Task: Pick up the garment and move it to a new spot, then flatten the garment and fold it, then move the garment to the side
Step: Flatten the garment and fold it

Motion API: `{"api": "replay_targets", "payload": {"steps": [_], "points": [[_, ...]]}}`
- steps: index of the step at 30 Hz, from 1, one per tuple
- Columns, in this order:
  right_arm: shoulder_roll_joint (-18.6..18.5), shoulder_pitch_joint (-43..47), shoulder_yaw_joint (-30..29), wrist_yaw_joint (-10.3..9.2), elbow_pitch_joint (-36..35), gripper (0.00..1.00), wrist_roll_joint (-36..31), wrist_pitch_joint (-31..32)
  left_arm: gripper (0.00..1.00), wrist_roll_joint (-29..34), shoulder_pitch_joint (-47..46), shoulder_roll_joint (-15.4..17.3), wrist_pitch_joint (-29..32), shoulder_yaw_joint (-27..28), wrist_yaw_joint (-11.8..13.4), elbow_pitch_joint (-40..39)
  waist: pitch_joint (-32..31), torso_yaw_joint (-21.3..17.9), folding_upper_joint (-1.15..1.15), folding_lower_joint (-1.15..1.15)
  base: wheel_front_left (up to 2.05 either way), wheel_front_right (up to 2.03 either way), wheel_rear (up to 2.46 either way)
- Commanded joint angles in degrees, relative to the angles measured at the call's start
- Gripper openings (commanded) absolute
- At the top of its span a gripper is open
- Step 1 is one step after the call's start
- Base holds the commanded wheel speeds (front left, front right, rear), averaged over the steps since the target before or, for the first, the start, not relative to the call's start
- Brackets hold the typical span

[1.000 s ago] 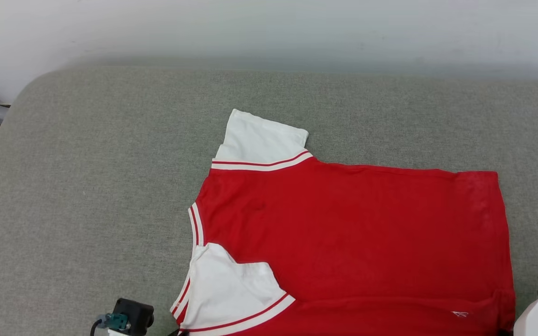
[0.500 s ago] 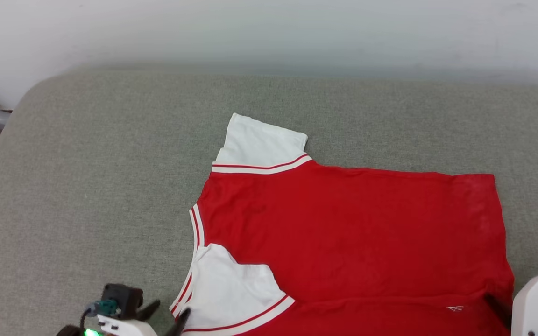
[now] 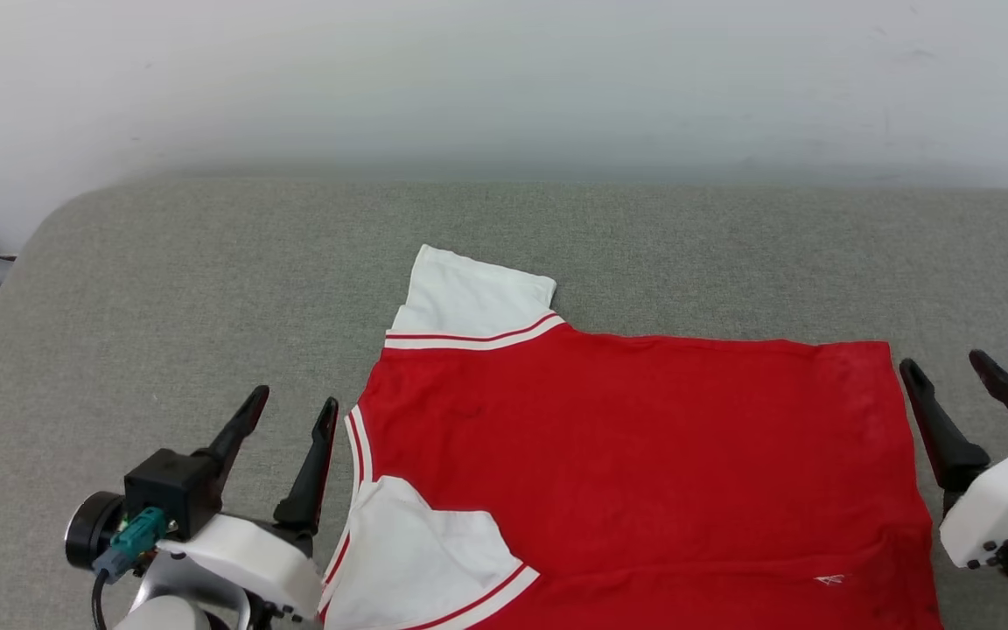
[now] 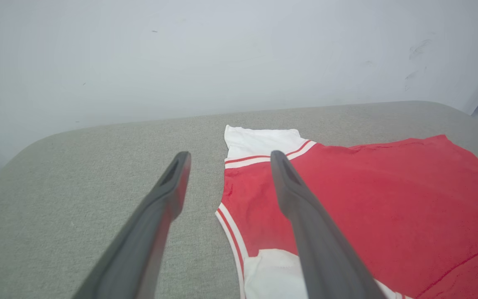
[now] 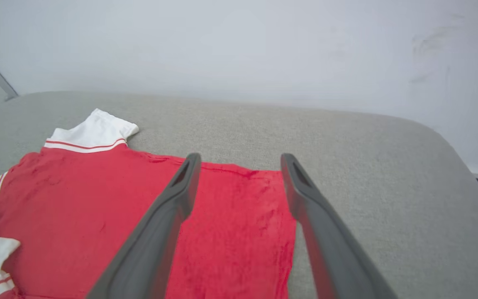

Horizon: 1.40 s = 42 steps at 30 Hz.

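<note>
— Grey padded bench [image 3: 163, 289] against a pale wall [image 3: 504, 79]. Where does the garment [image 3: 644, 455] sit?
— It's spread on the near half, plain red face up, collar [image 3: 357, 446] to your left, hem [image 3: 911, 490] to your right. The near sleeve [image 3: 421, 551] is tucked over the body and the far sleeve [image 3: 473, 302] lies flat.
— And your tools?
— Your left tool [image 3: 294, 399] hovers just beside the collar and your right tool [image 3: 945, 361] near the far hem corner. Both are spread wide, holding nothing.
— Risks?
— Pinch only the top layer and your fold will likely skew. Drag it across this weave and it may bunch, undoing the tucked sleeve.
— Room?
— You've wide bare bench beyond it and to your left. On the right the rounded edge seems nearer.
</note>
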Motion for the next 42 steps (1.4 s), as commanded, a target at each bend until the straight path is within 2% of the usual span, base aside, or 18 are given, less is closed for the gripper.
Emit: {"api": "replay_targets", "payload": {"steps": [1, 3, 7, 8, 11, 16, 23, 25, 28, 32, 37, 42], "points": [[1.9, 0.0, 0.0, -0.05, 0.1, 1.0, -0.5, -5.1, 1.0, 1.7, -0.1, -1.9, -0.7, 1.9, 0.5, -0.8, 0.2, -0.1, 0.0, 0.0, 0.0, 0.0, 0.0], [3.1, 0.7, -0.1, -0.05, 0.4, 1.0, -1.0, -9.8, 1.0, 4.4, 0.3, -4.4, -0.8, 5.2, 0.5, -2.5, 0.6, -0.1, 0.0, 0.0, 0.0, 0.0, 0.0], [5.8, 2.1, 0.2, -0.05, 1.3, 1.0, -2.7, -18.4, 1.0, 10.6, 3.0, -9.7, -0.8, 11.3, -1.4, -4.3, 1.5, -0.2, 0.0, 0.0, 0.0, 0.0, 0.0], [5.8, 2.1, 0.2, -0.05, 1.3, 1.0, -2.7, -18.4, 1.0, 10.6, 3.0, -9.7, -0.8, 11.3, -1.4, -4.3, 1.5, -0.2, 0.0, 0.0, 0.0, 0.0, 0.0], [6.9, 2.5, 0.5, -0.06, 3.2, 1.0, -2.8, -24.5, 1.0, 14.4, 5.3, -13.4, -0.8, 15.6, -3.5, -4.4, 2.0, -0.4, 0.0, 0.0, 0.0, 0.0, 0.0], [7.9, 2.4, 1.6, -0.05, 7.3, 1.0, -4.4, -31.9, 1.0, 19.1, 8.0, -18.6, -0.8, 20.5, -8.9, -2.3, 2.3, -0.7, 0.0, 0.0, 0.0, 0.0, 0.0], [9.2, 0.3, 3.6, -0.05, 11.8, 1.0, -6.2, -34.8, 1.0, 23.3, 8.6, -22.8, -0.8, 24.9, -15.9, 2.1, 3.4, -1.6, 0.0, 0.0, 0.0, 0.0, 0.0], [9.5, -0.4, 4.0, -0.05, 12.1, 1.0, -6.2, -35.1, 1.0, 24.2, 7.6, -22.6, -0.8, 25.2, -17.9, 3.9, 4.1, -2.2, 0.0, 0.0, 0.0, 0.0, 0.0], [9.9, -1.9, 4.6, -0.05, 12.2, 1.0, -6.3, -35.1, 1.0, 24.5, 5.0, -21.6, -0.8, 26.3, -19.6, 6.0, 5.7, -3.9, 0.0, 0.0, 0.0, 0.0, 0.0], [10.7, -3.1, 4.2, -0.05, 10.7, 1.0, -6.2, -35.0, 1.0, 24.7, -1.6, -17.9, 2.3, 25.8, -21.8, 9.0, 9.0, -5.9, 0.0, 0.0, 0.0, 0.0, 0.0], [11.4, -5.1, 5.1, -0.05, 8.2, 1.0, -6.9, -34.2, 1.0, 21.5, -14.2, -11.6, 14.9, 23.7, -23.6, 11.0, 14.1, -8.5, 0.0, 0.0, 0.0, 0.0, 0.0], [12.4, -7.0, 4.9, -0.05, 6.5, 1.0, -7.1, -33.9, 1.0, 12.9, -27.2, -6.1, 31.7, 18.5, -23.9, 11.4, 18.8, -10.2, 0.0, 0.0, 0.0, 0.0, 0.0]]}}
